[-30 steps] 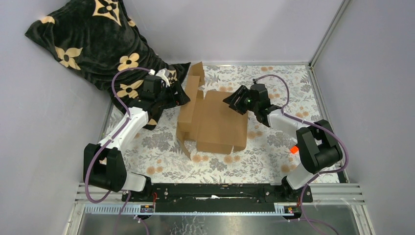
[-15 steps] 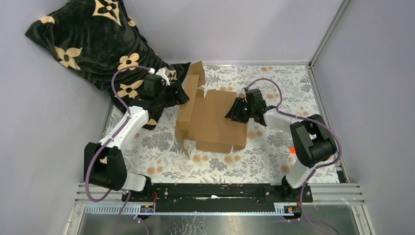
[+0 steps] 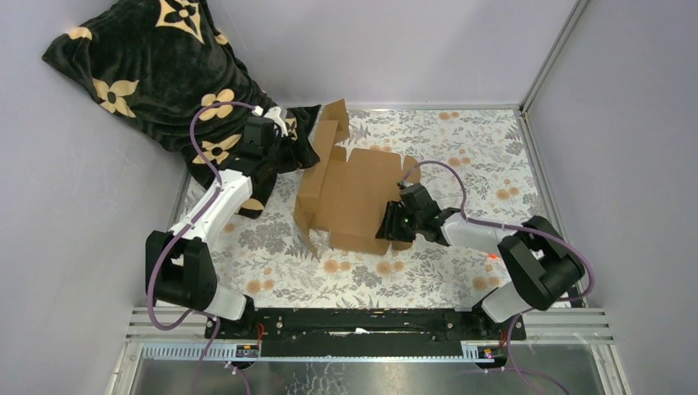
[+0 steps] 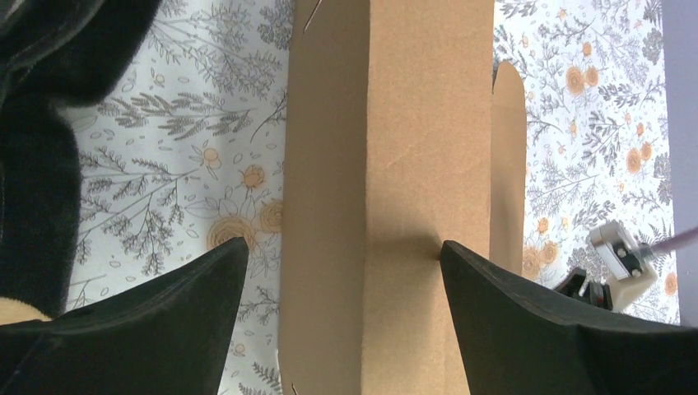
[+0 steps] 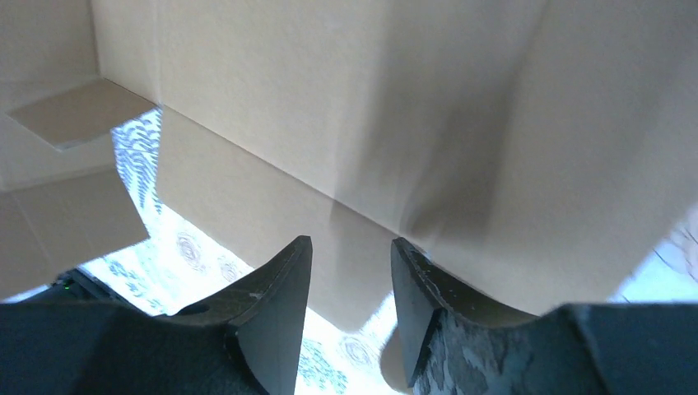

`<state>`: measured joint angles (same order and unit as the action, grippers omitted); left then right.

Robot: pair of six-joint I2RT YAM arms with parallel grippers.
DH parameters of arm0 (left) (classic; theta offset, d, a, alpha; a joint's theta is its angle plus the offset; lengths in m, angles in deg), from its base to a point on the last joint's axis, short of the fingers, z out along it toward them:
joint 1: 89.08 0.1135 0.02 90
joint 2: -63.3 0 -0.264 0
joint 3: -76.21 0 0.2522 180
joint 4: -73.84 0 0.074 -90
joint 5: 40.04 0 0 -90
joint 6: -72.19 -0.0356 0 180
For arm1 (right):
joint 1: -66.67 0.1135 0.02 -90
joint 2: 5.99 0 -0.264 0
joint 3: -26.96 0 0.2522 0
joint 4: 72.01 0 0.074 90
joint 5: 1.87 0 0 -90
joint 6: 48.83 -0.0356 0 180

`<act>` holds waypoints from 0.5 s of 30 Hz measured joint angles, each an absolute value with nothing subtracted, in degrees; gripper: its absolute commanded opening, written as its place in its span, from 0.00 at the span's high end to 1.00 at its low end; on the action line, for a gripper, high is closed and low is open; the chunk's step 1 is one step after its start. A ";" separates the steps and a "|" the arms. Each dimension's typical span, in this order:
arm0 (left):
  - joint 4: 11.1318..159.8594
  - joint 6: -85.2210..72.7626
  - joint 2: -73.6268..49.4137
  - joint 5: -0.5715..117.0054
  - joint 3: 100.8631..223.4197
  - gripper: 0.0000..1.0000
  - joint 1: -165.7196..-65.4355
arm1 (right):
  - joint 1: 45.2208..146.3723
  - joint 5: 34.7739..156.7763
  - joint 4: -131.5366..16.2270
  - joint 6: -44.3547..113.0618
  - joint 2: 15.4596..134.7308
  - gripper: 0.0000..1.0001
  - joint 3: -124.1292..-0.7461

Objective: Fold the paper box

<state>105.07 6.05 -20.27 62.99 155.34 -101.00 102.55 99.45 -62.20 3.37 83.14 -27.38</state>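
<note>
A brown corrugated paper box lay partly folded in the middle of a floral tablecloth. Its main panel was flat and its flaps stood up along the far-left side.

The right gripper sat low at the box's near-right edge. Its jaws had a narrow gap between them and nothing was clearly pinched there. Cardboard filled its wrist view.

The left gripper stood wide open and straddled a raised cardboard strip without clamping it.

Nothing visibly pinned the sheet, so a push from the right would probably slide the whole box left rather than raise a wall. A bite taken away from a score line could crease the panel in the wrong place. The upright flaps were ungripped and looked likely to spring back down.

A black cushion with beige flowers crowded the left arm, with its lower edge just beside the raised flaps. That left little room on that side. A small orange marker lay near the right arm, apart from the box.
</note>
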 measured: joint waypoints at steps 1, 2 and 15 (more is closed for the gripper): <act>105.18 5.92 -20.62 62.99 155.86 0.07 -100.98 | 102.70 99.01 -61.82 3.34 81.69 0.52 -26.09; 105.21 5.76 -20.97 62.99 156.36 0.07 -101.00 | 102.83 98.26 -61.32 3.30 80.19 0.52 -24.87; 105.16 5.39 -24.42 63.19 159.40 0.07 -101.00 | 107.03 94.70 -59.81 1.84 72.08 0.52 -18.29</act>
